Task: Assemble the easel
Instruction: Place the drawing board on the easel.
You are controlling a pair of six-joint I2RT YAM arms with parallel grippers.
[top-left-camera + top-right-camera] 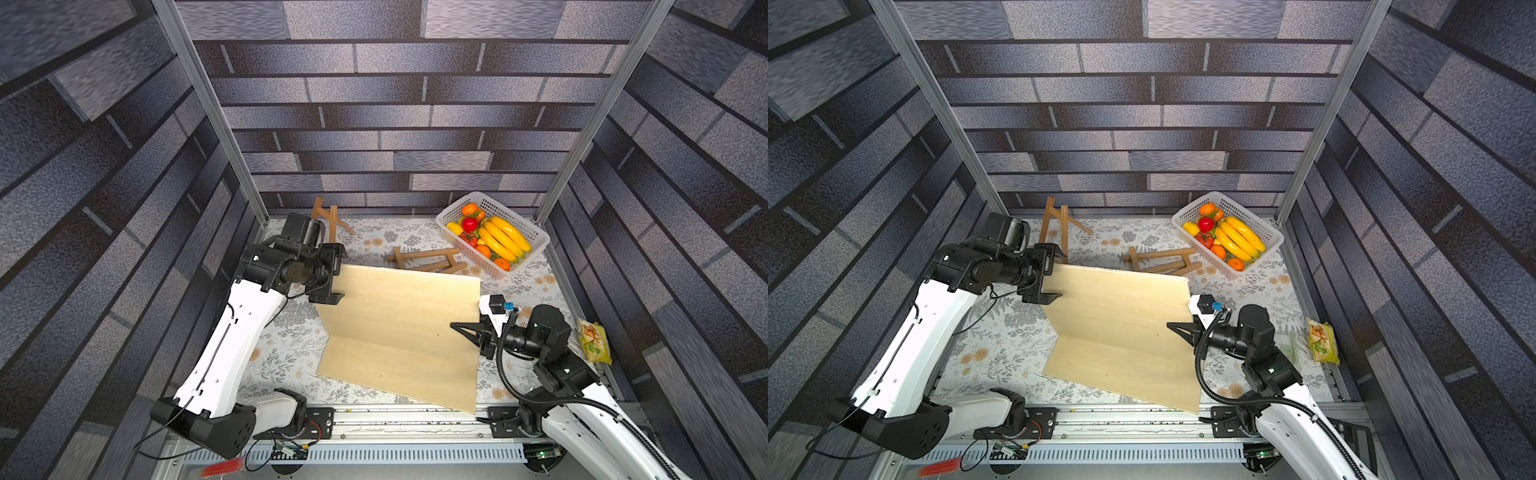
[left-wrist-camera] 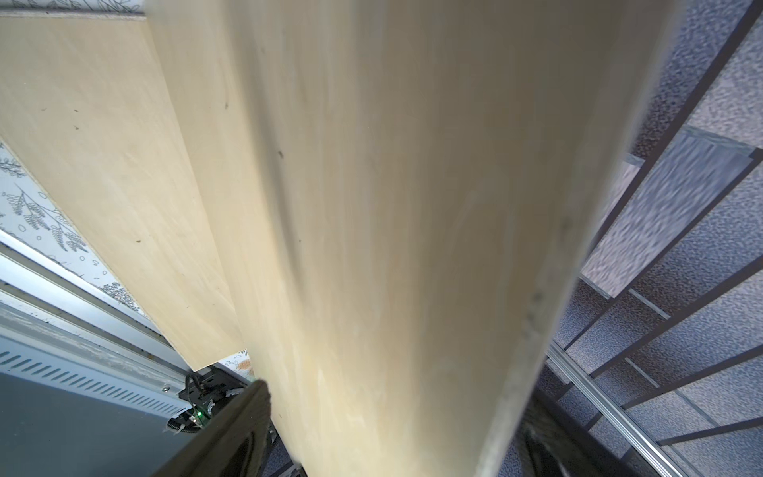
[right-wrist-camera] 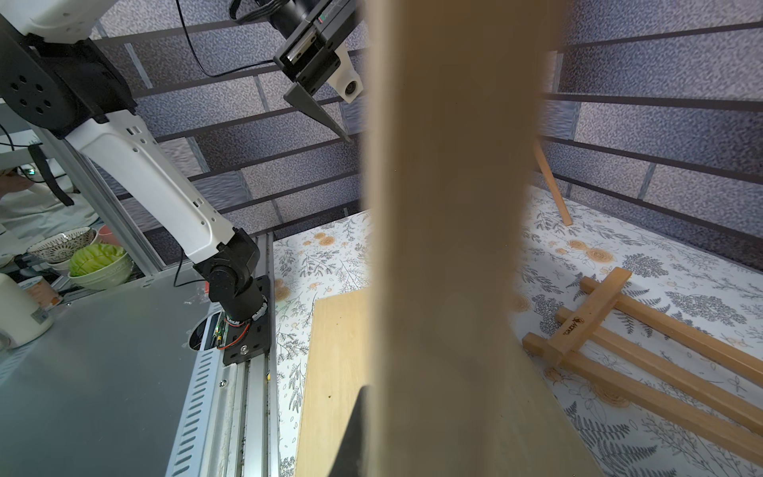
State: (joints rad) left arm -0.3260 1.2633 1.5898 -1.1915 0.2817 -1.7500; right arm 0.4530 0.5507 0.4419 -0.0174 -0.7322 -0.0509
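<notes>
A pale wooden board [image 1: 399,303] stands tilted on its lower edge, and a second board [image 1: 395,374] lies flat in front of it. My right gripper [image 1: 459,327] is shut on the standing board's right edge. At the board's upper left edge, my left gripper [image 1: 336,276] is open, with one finger in front of the edge and one behind. One wooden easel frame [image 1: 328,220] stands at the back left. Another easel frame [image 1: 428,262] lies flat behind the board and shows clearly in the right wrist view [image 3: 619,330]. The standing board [image 2: 392,247] fills the left wrist view.
A white basket [image 1: 538,245] of plastic fruit sits at the back right, close to the lying frame. A yellow snack packet [image 1: 594,340] lies at the table's right edge. An aluminium rail [image 1: 415,415] runs along the front, and patterned walls close in three sides.
</notes>
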